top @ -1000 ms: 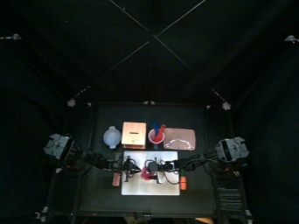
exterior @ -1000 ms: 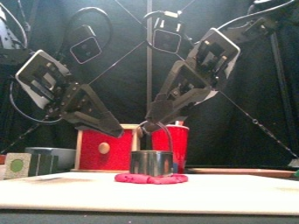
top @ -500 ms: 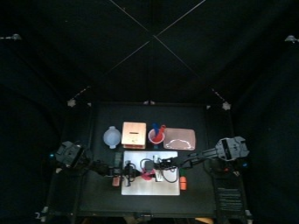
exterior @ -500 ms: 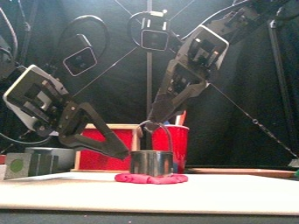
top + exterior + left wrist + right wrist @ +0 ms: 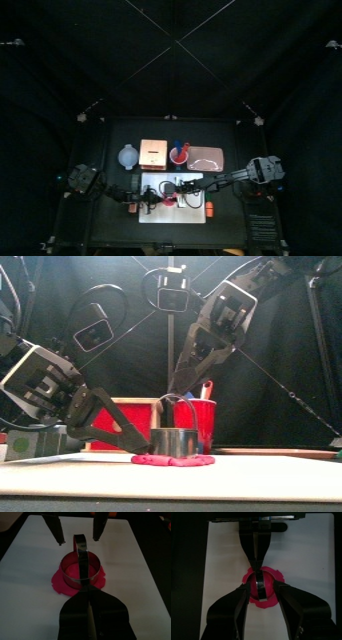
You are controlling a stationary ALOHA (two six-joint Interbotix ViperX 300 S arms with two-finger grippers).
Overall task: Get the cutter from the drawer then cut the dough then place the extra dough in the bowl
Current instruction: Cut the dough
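The round metal cutter stands on the pink dough in the middle of the white cutting board. In the left wrist view the cutter sits on the dough, and its wire handle runs back into my left gripper, whose jaws are pressed together on it. That left gripper lies low at the cutter's left side. My right gripper hangs over the cutter with its jaws spread on either side of the handle. From the front, the right gripper is just above the cutter.
Behind the board stand the wooden box with its red drawer front, the blue-grey bowl, the red cup with toy knives, and the pink tray. Bare board lies around the dough.
My left arm has sunk lower and leaned in toward the cutter. The right arm's wrist has turned while its jaws stay over the handle. Cutter and dough have not moved.
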